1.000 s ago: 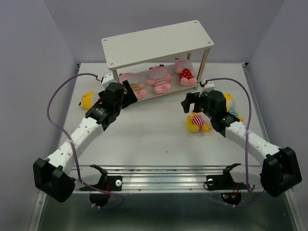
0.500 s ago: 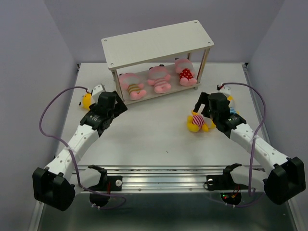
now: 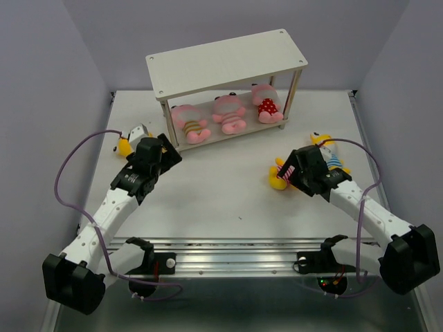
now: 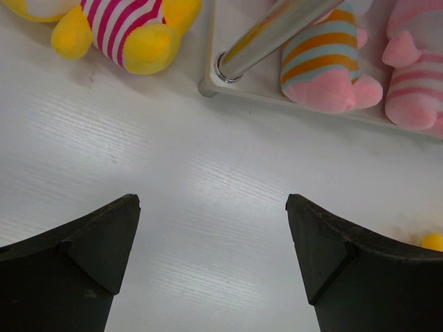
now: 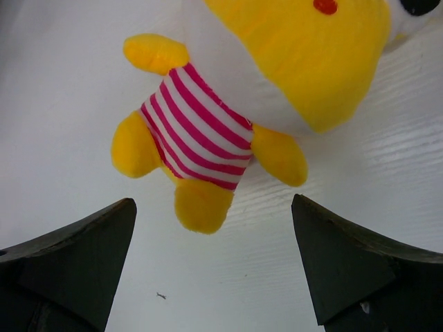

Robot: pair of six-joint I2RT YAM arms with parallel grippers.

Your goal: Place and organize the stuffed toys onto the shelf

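Observation:
The off-white shelf [image 3: 225, 61] stands at the back. Three pink stuffed toys [image 3: 189, 122] [image 3: 229, 114] [image 3: 266, 104] lie on its lower board. My left gripper [image 3: 169, 149] is open and empty over bare table, just short of the shelf's front left leg [image 4: 270, 31]. A yellow toy in a pink-striped shirt [image 4: 131, 28] lies to its left, partly hidden by the arm in the top view [image 3: 124, 144]. My right gripper [image 3: 289, 173] is open, its jaws on either side of and just short of another yellow pink-striped toy [image 5: 208, 131]. A third yellow toy [image 3: 331, 155] lies behind that arm.
Purple cables loop off both arms. A metal rail [image 3: 228, 245] runs along the table's near edge. Grey walls close in the left, right and back sides. In the left wrist view a pink toy with orange and teal stripes [image 4: 325, 59] lies behind the leg.
My left gripper has drawn back from the shelf's lower tier, down and to the left. My right gripper has moved nearer and lower, up to the yellow pink-striped toy.

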